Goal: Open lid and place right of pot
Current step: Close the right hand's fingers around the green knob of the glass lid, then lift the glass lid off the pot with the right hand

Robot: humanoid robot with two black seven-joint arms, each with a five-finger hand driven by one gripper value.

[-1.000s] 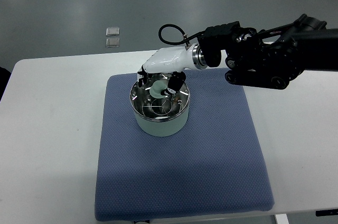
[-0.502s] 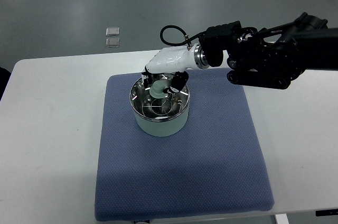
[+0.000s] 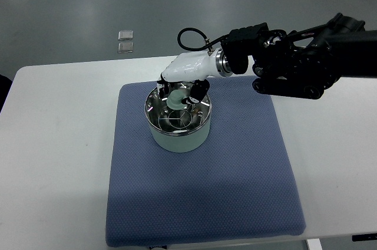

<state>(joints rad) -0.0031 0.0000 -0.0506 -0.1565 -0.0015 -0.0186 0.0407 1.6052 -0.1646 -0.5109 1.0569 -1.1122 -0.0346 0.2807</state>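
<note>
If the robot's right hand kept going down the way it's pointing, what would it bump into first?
Probably the lid on the pot. The right hand points down and left, its fingers around the lid's pale knob. Whether they already touch it is unclear from above.

Bright, even light from above, and the picture is sharp.
The shiny lid [image 3: 177,112] has small glints, and the pot [image 3: 178,138] casts a soft shadow on the blue mat [image 3: 235,173].

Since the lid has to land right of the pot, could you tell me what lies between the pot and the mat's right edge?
Nothing: in the top view the blue mat is bare between the pot and its right edge. The right robot hand is over the lid.
</note>
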